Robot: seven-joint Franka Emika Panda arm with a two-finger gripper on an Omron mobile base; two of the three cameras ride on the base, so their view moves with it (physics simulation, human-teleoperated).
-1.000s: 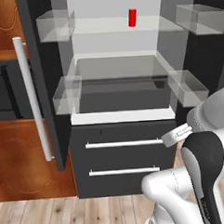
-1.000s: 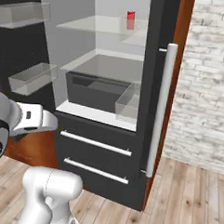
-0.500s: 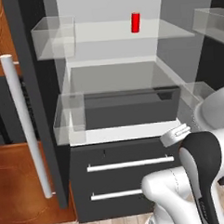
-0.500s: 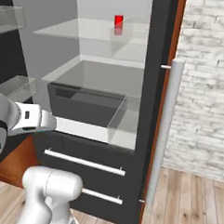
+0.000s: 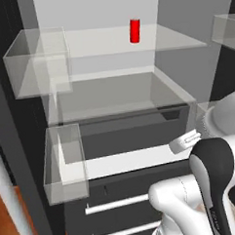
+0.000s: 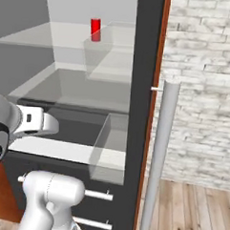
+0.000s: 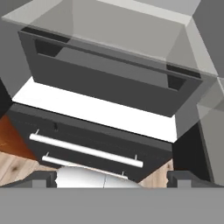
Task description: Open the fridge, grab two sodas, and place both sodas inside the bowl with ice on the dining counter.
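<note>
The fridge [image 5: 113,97] stands open right in front of me, white inside with clear shelves. One soda, a plain red can [image 5: 135,30], stands upright on the upper shelf toward the back; it is also the red can [image 6: 95,30] in the right base view. My gripper [image 7: 113,179] is open, its two dark fingertips [image 7: 43,179] far apart with nothing between them. It hangs low in front of the fridge [image 7: 100,87], facing the dark crisper drawer, well below the can's shelf. The bowl with ice and the dining counter are out of view.
Clear door bins [image 5: 65,163] hang on the open left door, and another bin [image 6: 108,145] on the right door. Two dark lower drawers with pale bar handles [image 7: 85,150] sit under the compartment. A long door handle [image 6: 157,162], brick wall [image 6: 204,93] and wood floor [image 6: 193,212] lie right.
The whole picture has grown and shifted: the base has driven closer to the open fridge. The can has stayed on its shelf, and the gripper has stayed open.
</note>
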